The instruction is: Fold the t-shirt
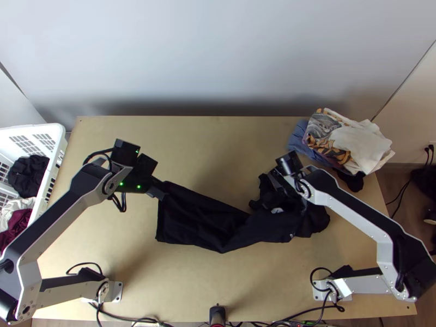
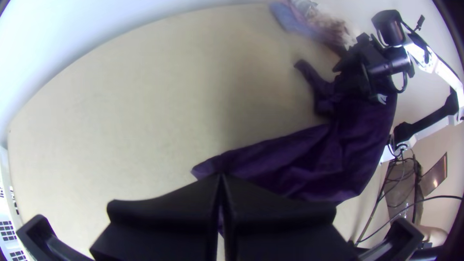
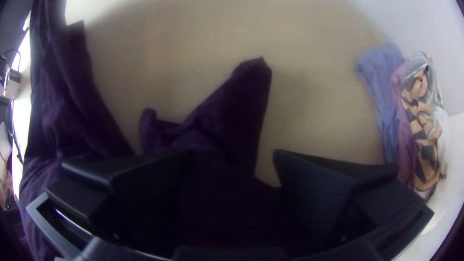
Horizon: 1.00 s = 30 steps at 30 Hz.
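Note:
The black t-shirt (image 1: 201, 220) lies stretched across the middle of the table, bunched at its right end. At its left end my left gripper (image 1: 159, 192) holds the upper corner; in the left wrist view the fingers of my left gripper (image 2: 221, 181) are shut on the t-shirt (image 2: 299, 159). Over the bunched part is my right gripper (image 1: 272, 182). In the right wrist view my right gripper (image 3: 232, 169) stands open, with folds of the t-shirt (image 3: 227, 116) between and beyond its fingers.
A pile of clothes (image 1: 349, 141) sits at the table's back right corner, with a dark cloth (image 1: 351, 181) beside it. A white basket (image 1: 52, 147) holding clothes stands off the left edge. Cables run along the table's near edge.

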Tool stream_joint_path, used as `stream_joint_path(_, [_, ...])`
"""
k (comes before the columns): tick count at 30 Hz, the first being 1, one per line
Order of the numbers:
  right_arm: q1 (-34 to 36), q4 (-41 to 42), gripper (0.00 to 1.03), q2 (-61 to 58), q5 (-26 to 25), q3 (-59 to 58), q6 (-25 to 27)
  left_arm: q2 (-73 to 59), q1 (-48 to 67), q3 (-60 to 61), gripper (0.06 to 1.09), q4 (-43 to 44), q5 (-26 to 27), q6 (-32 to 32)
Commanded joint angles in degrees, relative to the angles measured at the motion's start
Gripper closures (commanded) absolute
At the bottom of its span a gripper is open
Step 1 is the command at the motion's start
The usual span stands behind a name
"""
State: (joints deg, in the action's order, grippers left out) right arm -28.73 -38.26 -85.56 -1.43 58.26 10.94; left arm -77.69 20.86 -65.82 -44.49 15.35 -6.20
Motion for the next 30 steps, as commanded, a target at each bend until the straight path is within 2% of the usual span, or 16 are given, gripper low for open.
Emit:
stream_joint_path(1, [3.07,-2.96,0.81,4.35,1.08,-3.33,0.31,0.79,-1.17,-0.10,1.05,0.19,0.11,0.13])
stream_joint_path(2, [3.42,-2.96,0.97,5.40,1.26,-3.68,0.22,0.96,-1.35,-0.01,1.05,0.11,0.11,0.13])
stream_joint_path(3, [3.68,-3.05,1.00,6.37,1.26,-3.94,0.13,1.14,-1.44,0.17,1.05,0.11,0.11,0.04])
stream_joint_path(8, [4.56,-2.96,1.00,11.03,1.26,-2.01,-1.10,2.02,-1.97,0.26,1.05,-0.07,0.11,0.13])
stream_joint_path(15, [4.56,-3.66,1.00,14.10,1.17,9.06,-2.59,5.62,-2.58,-0.10,1.05,-0.86,-0.50,-0.48])
stream_joint_path(25, [4.74,-6.12,1.00,16.30,0.90,19.70,-4.00,13.09,-10.05,-1.59,1.05,-1.39,-1.29,-3.03])
stream_joint_path(30, [4.30,-6.39,1.00,17.27,-1.82,27.26,-4.00,18.72,-10.23,-2.29,1.05,3.71,-10.87,-4.97])
